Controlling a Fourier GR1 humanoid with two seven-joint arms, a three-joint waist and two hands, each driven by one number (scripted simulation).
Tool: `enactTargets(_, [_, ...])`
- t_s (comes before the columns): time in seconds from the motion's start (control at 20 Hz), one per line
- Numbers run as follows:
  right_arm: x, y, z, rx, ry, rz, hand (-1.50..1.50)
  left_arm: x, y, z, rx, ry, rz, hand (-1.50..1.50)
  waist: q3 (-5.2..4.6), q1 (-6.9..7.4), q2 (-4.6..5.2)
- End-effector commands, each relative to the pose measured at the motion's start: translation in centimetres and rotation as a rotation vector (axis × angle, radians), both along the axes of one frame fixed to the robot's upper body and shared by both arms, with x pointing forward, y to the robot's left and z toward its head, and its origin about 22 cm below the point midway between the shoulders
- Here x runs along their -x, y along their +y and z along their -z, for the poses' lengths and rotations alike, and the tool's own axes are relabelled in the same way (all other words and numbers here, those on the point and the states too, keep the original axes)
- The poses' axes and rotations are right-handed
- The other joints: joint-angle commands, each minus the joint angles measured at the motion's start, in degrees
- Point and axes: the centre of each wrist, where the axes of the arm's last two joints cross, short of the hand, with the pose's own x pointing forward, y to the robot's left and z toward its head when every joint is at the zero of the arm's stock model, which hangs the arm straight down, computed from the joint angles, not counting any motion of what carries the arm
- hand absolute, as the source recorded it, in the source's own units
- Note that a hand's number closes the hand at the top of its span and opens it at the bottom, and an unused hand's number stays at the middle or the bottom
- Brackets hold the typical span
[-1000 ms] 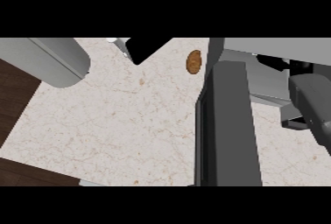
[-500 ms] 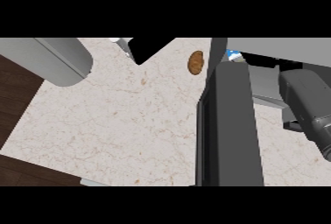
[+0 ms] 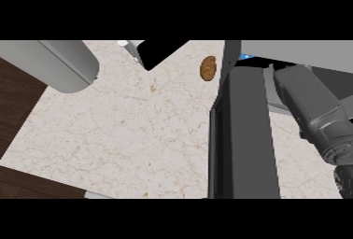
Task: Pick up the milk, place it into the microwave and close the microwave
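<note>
The microwave stands at the right with its dark door (image 3: 243, 140) swung open, seen edge-on as a tall slab. My right forearm (image 3: 307, 100) reaches up from the lower right, and its far end goes under the microwave's grey top (image 3: 303, 49). The right hand is partly hidden there. A small blue patch (image 3: 245, 57), probably the milk, peeks out at the top edge of the door. A grey appliance or container stands in the upper left corner, and my left hand is out of sight.
A brown oval item (image 3: 209, 68) lies on the pale marble counter (image 3: 124, 135) just left of the door. A black wedge (image 3: 162, 51) cuts in at the top. Dark wood floor (image 3: 17, 88) borders the counter's left edge.
My right forearm has pushed further into the microwave. Its black hand, visible earlier, is now partly hidden under the top. My view has shifted slightly.
</note>
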Motion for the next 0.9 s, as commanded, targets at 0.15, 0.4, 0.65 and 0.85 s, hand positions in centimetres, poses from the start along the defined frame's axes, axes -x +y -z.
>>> enactTargets(0.15, [-0.6,4.9,-0.9,-0.022,-0.030,-0.015,-1.50,-0.5,0.0,0.9,0.006,0.034,0.008,-1.50,-0.07,-0.44,-0.49])
enactTargets(0.4, [-0.7,5.8,-1.3,-0.045,-0.062,-0.016,-1.50,-0.6,-0.2,1.5,-0.002,0.077,0.035,-1.50,-0.02,-1.55,-0.82])
enactTargets(0.65, [-0.7,4.7,-1.3,-0.088,-0.100,0.052,-1.50,-0.7,-0.8,1.7,0.006,0.075,0.034,-1.50,0.00,-3.36,-1.41])
enactTargets(0.85, [-0.6,1.9,-1.1,-0.086,-0.098,0.040,-1.50,-0.4,-1.0,2.7,0.011,0.112,0.028,-1.50,-0.06,-4.88,-1.96])
